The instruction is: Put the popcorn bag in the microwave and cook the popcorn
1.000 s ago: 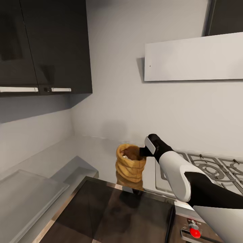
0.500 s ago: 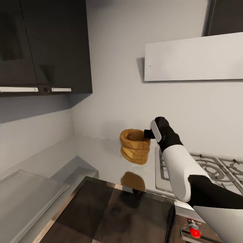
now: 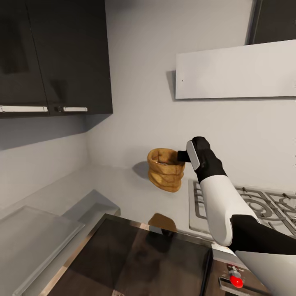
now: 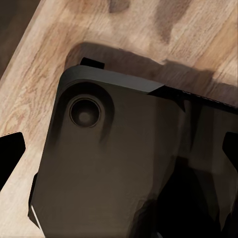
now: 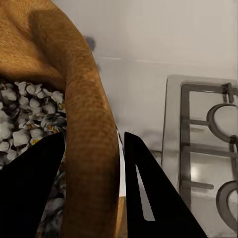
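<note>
From the head camera: the popcorn bag [image 3: 166, 169] is now off the countertop [image 3: 123, 191]. A second ago it was sitting on the steel surface next to the stove [image 3: 242, 205]; half a second ago it had only just cleared it. Now it hangs well above the worktop with its dark reflection left behind below, near the front edge. The right gripper [image 3: 183, 156] has it by the rim on the stove side, so the bag hangs just off the jaws, leaning a little. Lift's basically done, so I'd say the pick-up step is finished and carrying it to the microwave comes next. The dark glossy surface at the bottom is just cabinet fronts, with the stove's red knob [image 3: 236, 282] beside them, so I can't tell where the microwave is.

Left wrist camera: just a dark rounded part of the robot's body [image 4: 124, 163] over the wood floor [image 4: 44, 74]. The black finger tips at both edges sit well apart with nothing between them, so the left gripper [image 4: 121, 148] is wide open and idle.

Right wrist camera: here's the good look. The two black fingers [image 5: 29, 188] are clamped on the bag's rolled rim, one inside and one outside. The popcorn [image 5: 25, 119] is heaped in the bag right beside the inner finger, pale and greyish. The stove grates sit beyond the outer finger. It's a thin pinch on soft paper, so a fast swing might let it slip.
</note>
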Motion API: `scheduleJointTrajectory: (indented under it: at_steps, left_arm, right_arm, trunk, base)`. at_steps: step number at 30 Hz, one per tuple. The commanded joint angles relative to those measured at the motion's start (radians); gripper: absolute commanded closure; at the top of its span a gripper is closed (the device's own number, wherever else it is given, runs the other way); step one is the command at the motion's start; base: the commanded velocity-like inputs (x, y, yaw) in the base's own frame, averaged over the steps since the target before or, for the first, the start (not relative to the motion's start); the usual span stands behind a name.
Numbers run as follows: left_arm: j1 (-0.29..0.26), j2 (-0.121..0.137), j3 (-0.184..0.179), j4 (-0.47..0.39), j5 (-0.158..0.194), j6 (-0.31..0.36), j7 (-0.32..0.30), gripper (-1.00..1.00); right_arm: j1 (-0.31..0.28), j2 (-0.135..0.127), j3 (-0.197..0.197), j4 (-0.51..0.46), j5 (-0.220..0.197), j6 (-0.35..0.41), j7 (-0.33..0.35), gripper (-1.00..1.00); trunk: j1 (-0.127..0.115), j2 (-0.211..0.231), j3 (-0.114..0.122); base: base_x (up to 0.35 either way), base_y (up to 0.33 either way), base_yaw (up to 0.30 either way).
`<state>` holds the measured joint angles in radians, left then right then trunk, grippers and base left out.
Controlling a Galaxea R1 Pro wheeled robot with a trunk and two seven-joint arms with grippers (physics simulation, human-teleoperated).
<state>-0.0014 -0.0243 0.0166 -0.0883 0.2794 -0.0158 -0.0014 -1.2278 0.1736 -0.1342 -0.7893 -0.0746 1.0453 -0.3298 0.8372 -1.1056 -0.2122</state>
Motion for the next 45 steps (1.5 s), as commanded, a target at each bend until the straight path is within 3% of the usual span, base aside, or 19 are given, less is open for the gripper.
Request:
scheduleJointTrajectory:
  at_steps: [1, 11, 39, 45]
  left_arm:
    - [0.000, -0.001, 0.002, -0.001, 0.005, -0.001, 0.000, -1.00]
    - [0.000, -0.002, 0.004, -0.001, 0.007, -0.001, 0.001, -1.00]
    - [0.000, 0.000, 0.005, 0.001, 0.007, -0.001, 0.001, -1.00]
    - [0.000, -0.001, 0.005, 0.001, 0.008, -0.001, 0.001, -1.00]
  right_arm:
    - [-0.001, 0.001, -0.003, -0.001, -0.009, 0.002, -0.007, 1.00]
    - [-0.001, 0.001, -0.001, -0.039, -0.004, 0.002, -0.008, 1.00]
    - [-0.001, 0.001, -0.004, -0.027, -0.016, 0.002, -0.005, 1.00]
    - [-0.001, 0.001, -0.001, -0.028, -0.003, 0.002, -0.006, 1.00]
  trunk:
    - [0.000, -0.001, -0.001]
    - [0.000, -0.001, -0.001]
    - [0.000, -0.001, -0.001]
    - [0.000, -0.001, -0.001]
  base:
    - [-0.268, 0.000, 0.000]
    - [-0.337, 0.000, 0.000]
    - [-0.346, 0.000, 0.000]
    - [-0.346, 0.000, 0.000]
